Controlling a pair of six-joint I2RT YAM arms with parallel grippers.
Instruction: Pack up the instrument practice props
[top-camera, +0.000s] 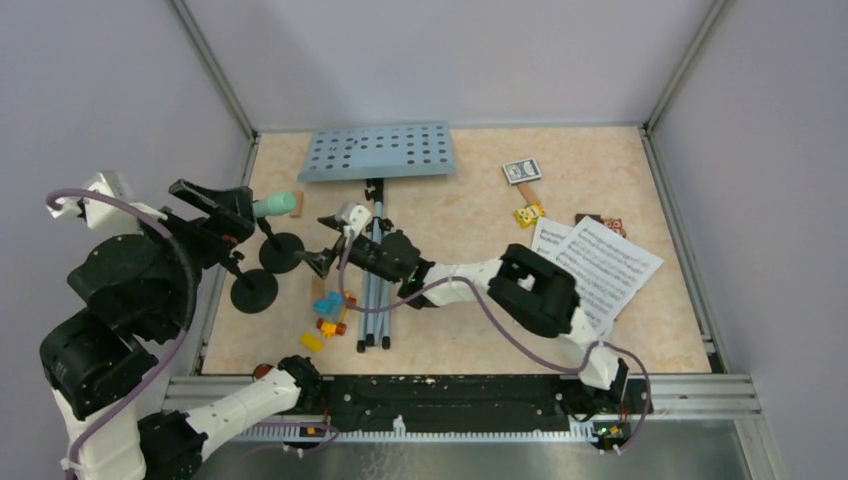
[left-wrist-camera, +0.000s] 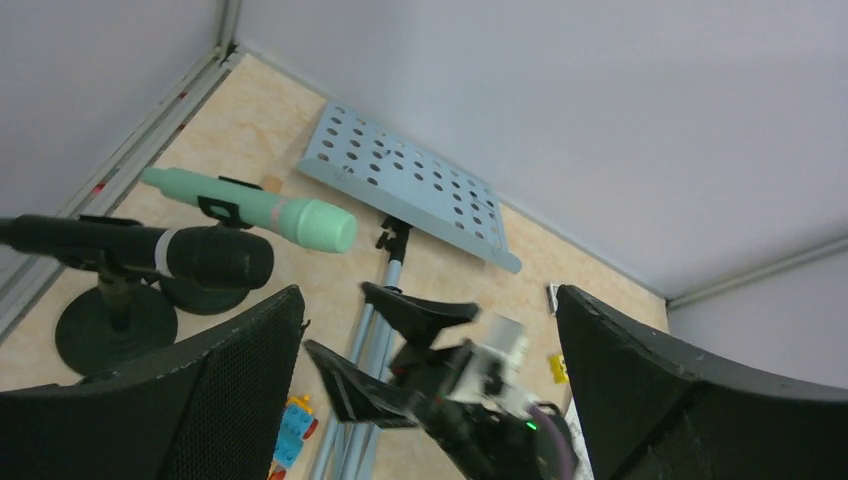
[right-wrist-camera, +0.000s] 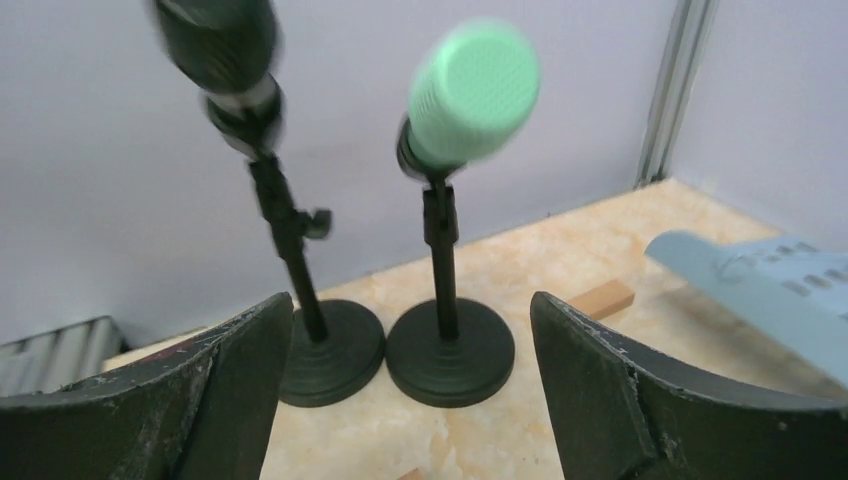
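Observation:
Two black round-based mic holders stand at the table's left. One carries the mint-green microphone, the other the black microphone. The pale-blue music desk lies at the back, its silver tripod pole stretching toward me. White sheet-music pages lie at the right. My right gripper is open and empty over the pole, facing the holders' bases. My left gripper hovers open by the microphones, gripping nothing.
Colourful toy bricks lie beside the pole's lower end. A yellow brick, a small printed box and a tan wooden block lie on the table. Grey walls close in the left, back and right.

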